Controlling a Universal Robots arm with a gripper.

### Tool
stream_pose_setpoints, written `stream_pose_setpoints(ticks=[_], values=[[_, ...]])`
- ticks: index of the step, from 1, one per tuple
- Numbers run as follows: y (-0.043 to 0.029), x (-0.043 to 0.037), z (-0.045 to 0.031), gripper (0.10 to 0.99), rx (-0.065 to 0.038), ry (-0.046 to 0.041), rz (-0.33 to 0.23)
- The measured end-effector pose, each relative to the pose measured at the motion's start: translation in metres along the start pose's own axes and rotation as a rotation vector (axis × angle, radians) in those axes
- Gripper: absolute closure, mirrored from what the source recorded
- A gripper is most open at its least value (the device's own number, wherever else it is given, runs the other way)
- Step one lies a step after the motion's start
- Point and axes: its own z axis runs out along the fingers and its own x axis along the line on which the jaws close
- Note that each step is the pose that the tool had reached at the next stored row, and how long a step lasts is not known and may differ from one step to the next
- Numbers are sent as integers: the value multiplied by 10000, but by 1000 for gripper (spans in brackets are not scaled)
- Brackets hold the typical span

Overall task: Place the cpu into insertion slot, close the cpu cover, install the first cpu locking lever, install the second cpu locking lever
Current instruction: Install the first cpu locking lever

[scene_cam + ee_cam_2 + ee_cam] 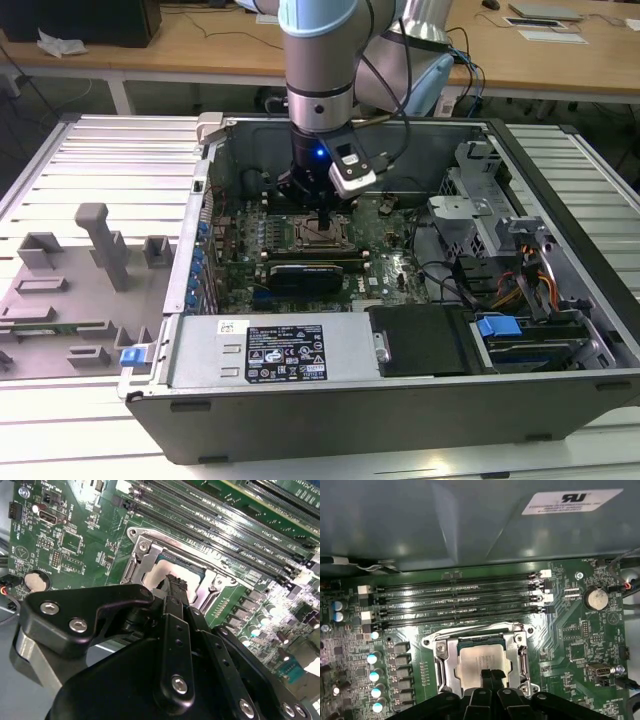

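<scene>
The cpu [480,657], a silvery-tan square chip, sits in its socket on the green motherboard; it shows as a bright patch [151,577] in the second wrist view. The cpu cover [441,667], a dark-silvery metal frame, lies flat around the chip, and its corner [142,550] also shows in the second wrist view. My gripper [491,676] is shut, its two narrow black fingers pressed together with nothing between them, tips right at the chip's edge. In the exterior view the gripper [322,215] hangs straight down over the socket [318,237] inside the open computer case.
Long black memory slots [455,600] run beside the socket, with the case wall [470,520] behind them. A long black card [305,272], the power supply [270,350] and the drive cage [480,215] surround the work area. A grey fixture tray [70,280] lies at the exterior view's left.
</scene>
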Motion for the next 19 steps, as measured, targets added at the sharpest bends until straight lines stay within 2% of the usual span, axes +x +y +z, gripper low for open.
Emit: stream_pose_setpoints(ticks=[5,11,19], values=[[-1,-6,-72,980,-7,0,-62],[-2,-27,-282,980,-6,-1,-73],[-3,-29,-290,980,-2,11,-77]])
